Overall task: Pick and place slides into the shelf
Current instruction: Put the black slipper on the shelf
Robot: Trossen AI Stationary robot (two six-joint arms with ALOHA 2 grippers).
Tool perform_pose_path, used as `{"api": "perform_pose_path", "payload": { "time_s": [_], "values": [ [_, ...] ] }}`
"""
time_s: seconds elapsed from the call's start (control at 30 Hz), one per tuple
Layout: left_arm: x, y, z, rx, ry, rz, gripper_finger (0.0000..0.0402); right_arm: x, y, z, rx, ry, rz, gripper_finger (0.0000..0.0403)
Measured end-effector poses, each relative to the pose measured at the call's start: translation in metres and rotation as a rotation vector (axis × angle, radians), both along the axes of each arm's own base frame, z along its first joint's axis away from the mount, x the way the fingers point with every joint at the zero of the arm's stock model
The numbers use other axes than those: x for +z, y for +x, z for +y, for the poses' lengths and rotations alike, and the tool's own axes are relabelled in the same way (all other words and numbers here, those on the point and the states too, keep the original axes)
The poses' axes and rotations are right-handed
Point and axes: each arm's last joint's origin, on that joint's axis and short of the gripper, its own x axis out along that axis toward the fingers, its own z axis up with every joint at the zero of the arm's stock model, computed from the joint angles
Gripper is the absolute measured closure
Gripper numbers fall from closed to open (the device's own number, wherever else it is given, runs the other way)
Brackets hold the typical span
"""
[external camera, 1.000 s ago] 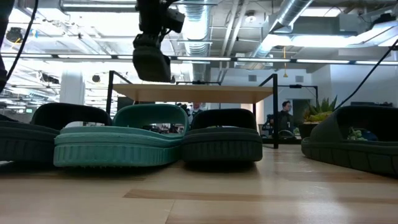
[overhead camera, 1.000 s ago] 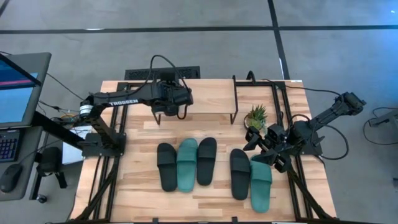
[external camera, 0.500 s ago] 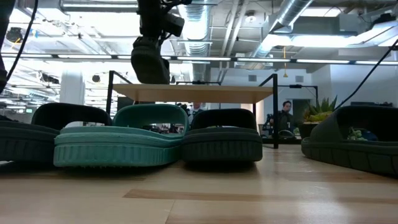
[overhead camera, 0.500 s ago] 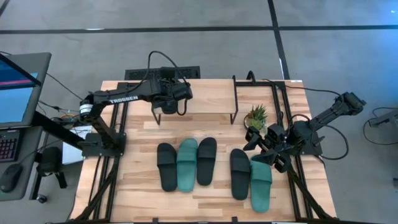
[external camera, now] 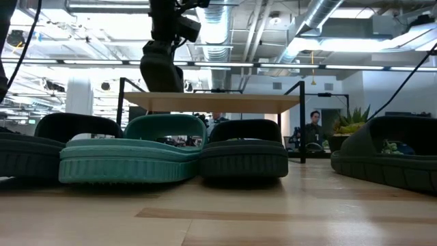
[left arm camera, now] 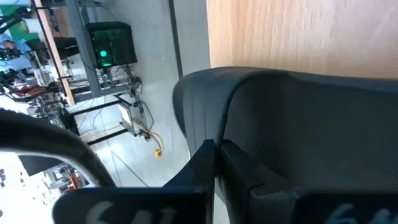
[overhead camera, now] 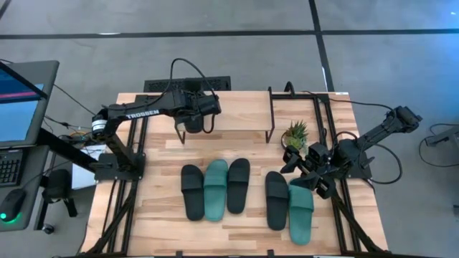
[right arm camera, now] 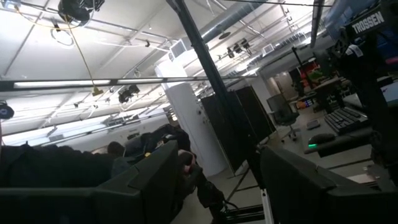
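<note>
left pincer [overhead camera: 192, 122] clenched on a black slide [external camera: 162, 67], held over the shelf [overhead camera: 237, 115] top at its left end. right pincer [overhead camera: 297, 166] about half open, holding nothing, just beside plant [overhead camera: 296, 132]. other 5 slides [overhead camera: 215, 188] lie on counter [overhead camera: 158, 208] in front of shelf.
</note>
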Motion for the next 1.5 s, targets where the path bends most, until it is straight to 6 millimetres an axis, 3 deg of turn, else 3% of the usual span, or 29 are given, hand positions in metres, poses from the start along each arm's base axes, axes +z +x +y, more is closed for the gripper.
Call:
{"api": "perform_pose_path", "payload": {
  "time_s": [0.93, 1.5],
  "values": [
    [-0.0066, -0.0094, 0.0036, 0.068, -0.165, 0.001, 0.0402, 0.0001, -0.0001, 0.0, 0.0, 0.001, 0.0, 0.0188],
    [-0.0051, -0.0083, 0.0079, -0.005, -0.099, 0.086, 0.0401, 0.0001, 0.0001, -0.0004, -0.015, 0.006, 0.003, 0.0188]
  ]
}}
